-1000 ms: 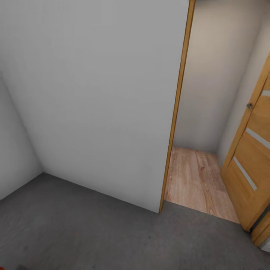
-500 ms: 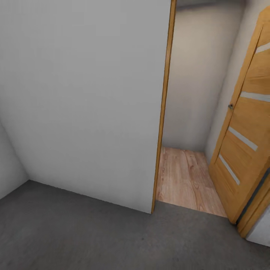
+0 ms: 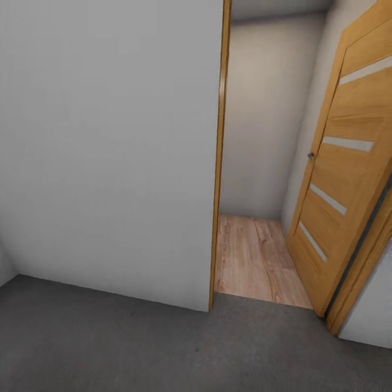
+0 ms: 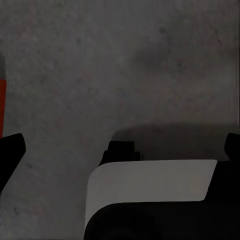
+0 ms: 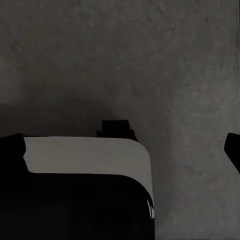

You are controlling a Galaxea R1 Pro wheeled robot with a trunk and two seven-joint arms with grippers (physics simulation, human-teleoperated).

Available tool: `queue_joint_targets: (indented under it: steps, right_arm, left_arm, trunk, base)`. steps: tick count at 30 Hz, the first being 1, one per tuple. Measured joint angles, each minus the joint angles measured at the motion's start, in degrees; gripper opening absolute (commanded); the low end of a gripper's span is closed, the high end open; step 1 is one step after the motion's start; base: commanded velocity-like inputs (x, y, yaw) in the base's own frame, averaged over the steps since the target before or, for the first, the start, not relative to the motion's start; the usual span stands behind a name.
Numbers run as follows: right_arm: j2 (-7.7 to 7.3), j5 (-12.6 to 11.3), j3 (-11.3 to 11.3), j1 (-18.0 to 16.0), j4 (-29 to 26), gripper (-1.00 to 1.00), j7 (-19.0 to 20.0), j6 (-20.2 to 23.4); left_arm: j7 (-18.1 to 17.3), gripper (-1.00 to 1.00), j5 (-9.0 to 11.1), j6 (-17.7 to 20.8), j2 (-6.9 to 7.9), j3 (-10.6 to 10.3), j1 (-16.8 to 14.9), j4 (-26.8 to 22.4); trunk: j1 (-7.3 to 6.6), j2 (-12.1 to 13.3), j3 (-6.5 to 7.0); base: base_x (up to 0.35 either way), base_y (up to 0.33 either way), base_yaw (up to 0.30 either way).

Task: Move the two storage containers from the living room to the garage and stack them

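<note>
At the edge of the left wrist view a thin red-orange strip (image 4: 2,107) shows against the dark grey floor (image 4: 125,65); probably a storage container wall, too little visible to be sure. Left gripper (image 4: 120,145): black fingertips at both side edges of the frame, wide apart, nothing between them, jaws spread. Right gripper (image 5: 122,145): same pose, dark fingertips far apart over the bare grey floor (image 5: 165,65), nothing held. White-and-black robot body part (image 4: 150,192) sits below each gripper; also in the right wrist view (image 5: 85,185).

Head view: dark grey mottled floor (image 3: 136,348) in the foreground, plain grey-white wall (image 3: 103,147) ahead. Right of it, a wood door frame (image 3: 219,163), then an open doorway onto light wood-plank flooring (image 3: 256,261). Orange door with pale horizontal stripes (image 3: 337,179) stands swung open at right, knob (image 3: 311,156) on its edge.
</note>
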Motion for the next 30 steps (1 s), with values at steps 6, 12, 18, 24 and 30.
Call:
queue_joint_targets:
  steps: [6,12,18,24,30]
  right_arm:
    - [0.03,0.00,0.00,0.00,0.00,1.00,0.00,0.03]
    - [0.01,-0.03,0.00,0.00,0.00,1.00,0.00,0.03]
    - [0.01,0.08,-0.01,0.00,0.00,1.00,-0.07,0.13]
    - [0.07,0.20,-0.01,-0.01,0.00,1.00,-0.21,0.22]
    - [0.03,0.44,0.02,0.00,0.00,1.00,-0.26,0.14]
  left_arm:
    - [0.00,1.00,0.04,-0.03,0.00,-0.01,-0.01,0.05]
    - [0.01,1.00,0.17,-0.03,-0.06,0.07,-0.02,0.08]
    - [0.02,1.00,0.28,0.02,-0.02,0.10,-0.01,0.15]
    - [0.04,1.00,0.30,0.33,-0.22,0.12,0.01,0.16]
    - [0.00,1.00,0.33,0.34,-1.01,0.25,0.00,0.17]
  trunk:
    - [0.00,0.00,0.41]
    - [0.00,0.00,0.79]
    - [0.00,0.00,1.02]
    - [0.00,0.00,1.04]
    - [0.00,0.00,0.84]
  base:
    - [0.000,0.000,-0.184]
    - [0.000,0.000,-0.195]
    - [0.000,0.000,-0.119]
    - [0.000,0.000,-0.018]
    - [0.000,0.000,-0.174]
